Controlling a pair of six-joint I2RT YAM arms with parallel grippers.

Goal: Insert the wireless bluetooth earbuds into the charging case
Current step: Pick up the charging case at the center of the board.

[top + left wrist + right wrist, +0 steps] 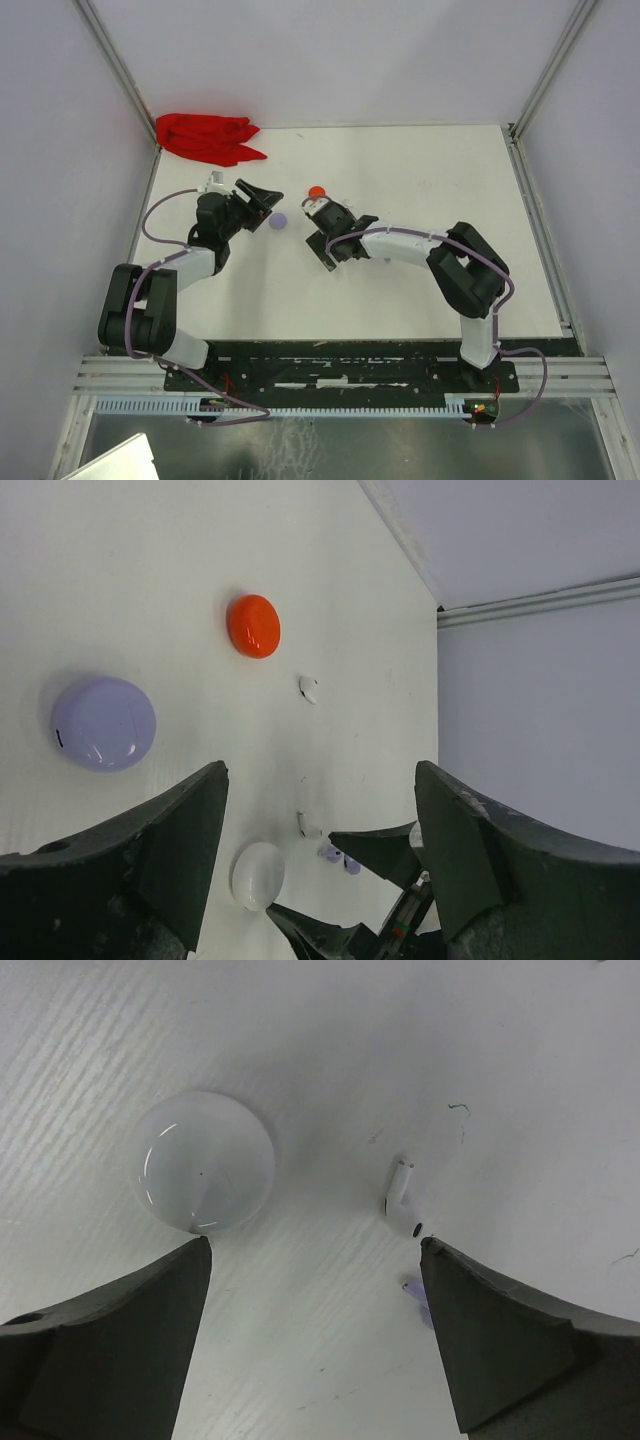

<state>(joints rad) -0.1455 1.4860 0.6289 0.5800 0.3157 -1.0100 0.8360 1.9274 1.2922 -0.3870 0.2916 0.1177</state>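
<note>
**A:** Overhead first. What is hard to make out there?

**B:** The left gripper (266, 207), left of centre, shows its jaws spread. The right gripper (318, 230), just right of centre, is a dark mass and I cannot tell its jaws from here. Both bodies cover the table beneath them. A purple disc (279, 222) lies between them, and an orange-red disc (316, 192) peeps out just above the right gripper. The earbuds are too small to pick out. A red cloth (208, 138) sits at upper left.

**A:** And the left wrist view?

**B:** Its jaws stand wide apart with nothing between them. It adds a white disc (258, 875) at bottom centre, which the overhead hides. A lone white earbud (309, 689) lies to the lower right of the orange-red disc. A second white earbud (308, 825) lies just above and to the right of the white disc. The purple earbuds (340, 857) are partly covered by the right gripper's dark fingers, which enter from the bottom edge.

**A:** Right wrist?

**B:** Its jaws are also spread wide and hold nothing. The white disc is at upper left. The second white earbud lies right of centre on bare table, apart from the disc. Only a sliver of purple earbud shows against the right-hand finger. The other two discs fall outside this frame.
</note>
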